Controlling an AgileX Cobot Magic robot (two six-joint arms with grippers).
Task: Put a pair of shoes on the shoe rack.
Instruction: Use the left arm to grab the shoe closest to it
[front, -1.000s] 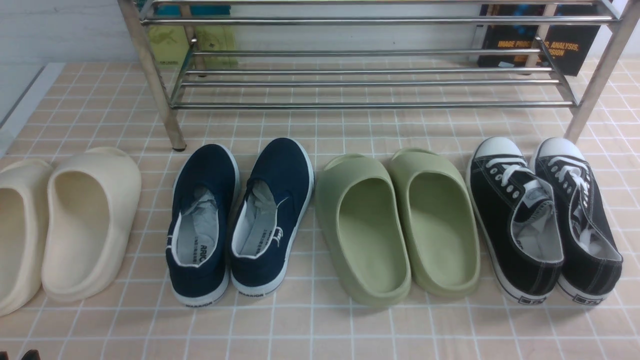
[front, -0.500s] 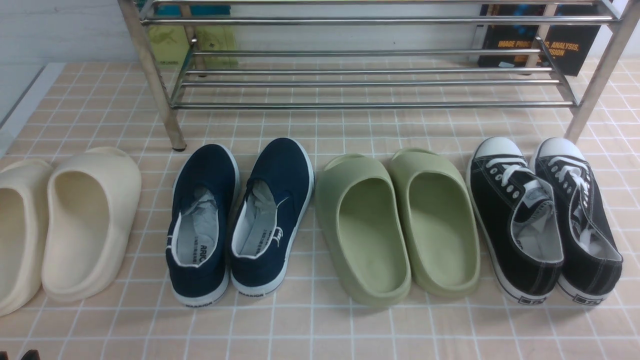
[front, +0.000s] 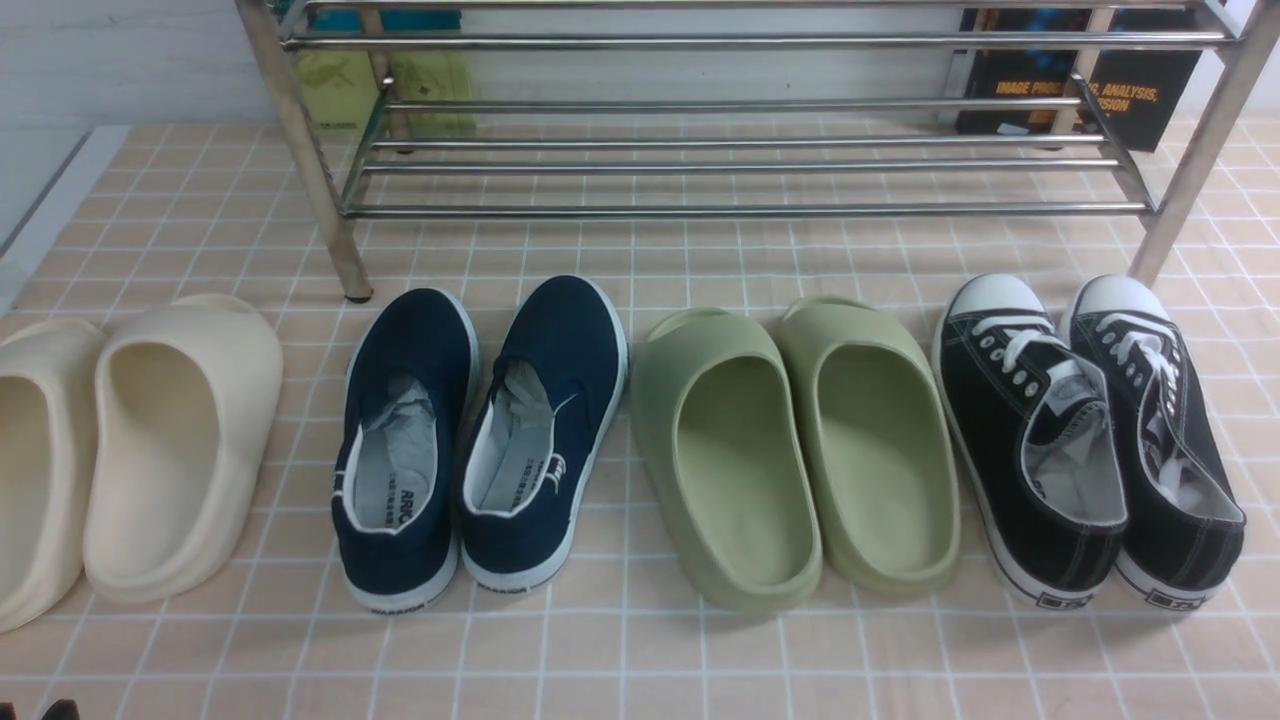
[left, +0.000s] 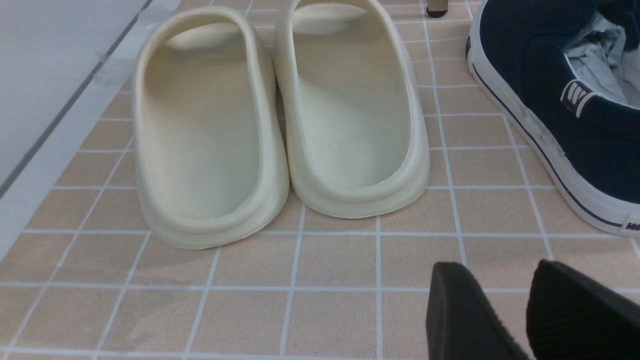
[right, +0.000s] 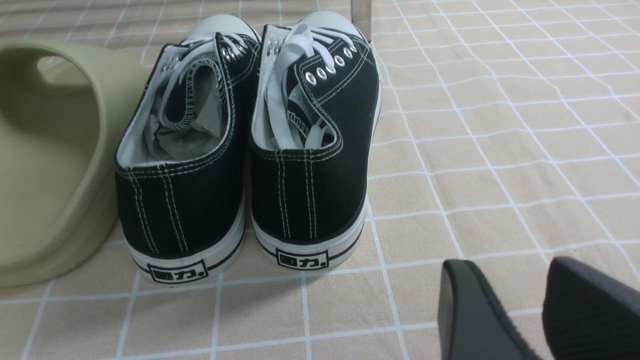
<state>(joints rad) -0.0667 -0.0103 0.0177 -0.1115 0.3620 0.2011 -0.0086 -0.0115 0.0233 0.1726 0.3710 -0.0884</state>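
The pair of shoes, two navy slip-ons with white soles (front: 405, 450) (front: 545, 430), stands side by side on the checked cloth, heels toward me, in front of the rack's left leg. One navy shoe (left: 560, 115) shows at the edge of the left wrist view. The chrome shoe rack (front: 740, 210) spans the back, its bar tiers bare. My left gripper (left: 500, 270) hovers open over the cloth, in front of the cream slides and beside the navy heel, holding nothing. My right gripper (right: 510, 267) is open over bare cloth, in front of and to the right of the black sneakers.
Cream slides (front: 170, 450) stand at far left, green slides (front: 790, 450) in the middle and black lace-up sneakers (front: 1090, 440) at right. Books (front: 1080, 90) lean behind the rack. The cloth ends at a grey floor strip (left: 50, 75) on the left.
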